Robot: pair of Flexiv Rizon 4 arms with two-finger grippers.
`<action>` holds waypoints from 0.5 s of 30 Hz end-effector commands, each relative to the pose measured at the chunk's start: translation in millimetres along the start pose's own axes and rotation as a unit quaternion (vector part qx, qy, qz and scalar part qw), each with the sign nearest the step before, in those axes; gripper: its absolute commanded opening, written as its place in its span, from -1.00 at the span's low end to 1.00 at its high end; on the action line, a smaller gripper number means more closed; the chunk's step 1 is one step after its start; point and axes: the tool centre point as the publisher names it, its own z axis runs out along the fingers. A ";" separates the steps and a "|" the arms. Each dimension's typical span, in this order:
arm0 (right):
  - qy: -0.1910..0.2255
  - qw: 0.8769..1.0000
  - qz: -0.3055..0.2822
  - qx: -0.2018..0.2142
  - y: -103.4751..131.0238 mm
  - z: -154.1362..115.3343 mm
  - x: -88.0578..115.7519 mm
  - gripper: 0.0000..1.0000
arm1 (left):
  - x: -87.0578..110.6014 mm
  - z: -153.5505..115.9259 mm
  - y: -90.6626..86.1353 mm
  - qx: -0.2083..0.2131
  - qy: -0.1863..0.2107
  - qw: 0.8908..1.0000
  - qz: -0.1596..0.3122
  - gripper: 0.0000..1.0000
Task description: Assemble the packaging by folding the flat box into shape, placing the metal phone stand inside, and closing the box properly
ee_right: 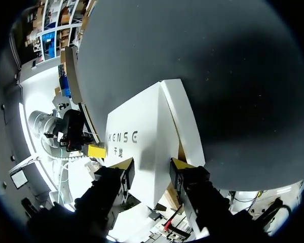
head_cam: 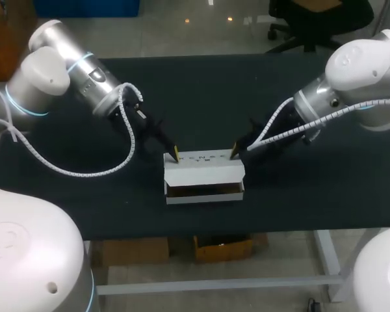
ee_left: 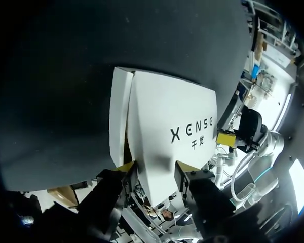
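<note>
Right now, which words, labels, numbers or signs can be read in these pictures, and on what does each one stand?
Brand mark, large dark letters on the top face of the white box: sharp in both wrist views, but a brand name, so not spelled out.
Two small characters under it: the same.
Head view: this print is too blurred to read.
I see no numbers or other signs.

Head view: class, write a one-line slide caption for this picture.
Left claw and right claw at the far top corners of a white cardboard box on the black table.
</note>
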 end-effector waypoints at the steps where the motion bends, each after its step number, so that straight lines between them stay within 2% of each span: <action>1: 0.001 1.000 -0.002 0.003 2.4 -0.1 0.3 -0.12 | 2.3 -4.6 9.9 0.021 -0.010 1.000 0.000 -0.01; 9: 0.000 1.000 -0.005 0.005 3.0 -0.2 0.6 -0.10 | 2.1 -14.0 16.7 0.047 -0.025 0.999 0.012 0.02; 15: -0.003 1.000 -0.008 0.010 4.4 1.7 0.8 -0.08 | 3.9 -28.7 24.9 0.089 -0.035 0.995 0.027 0.04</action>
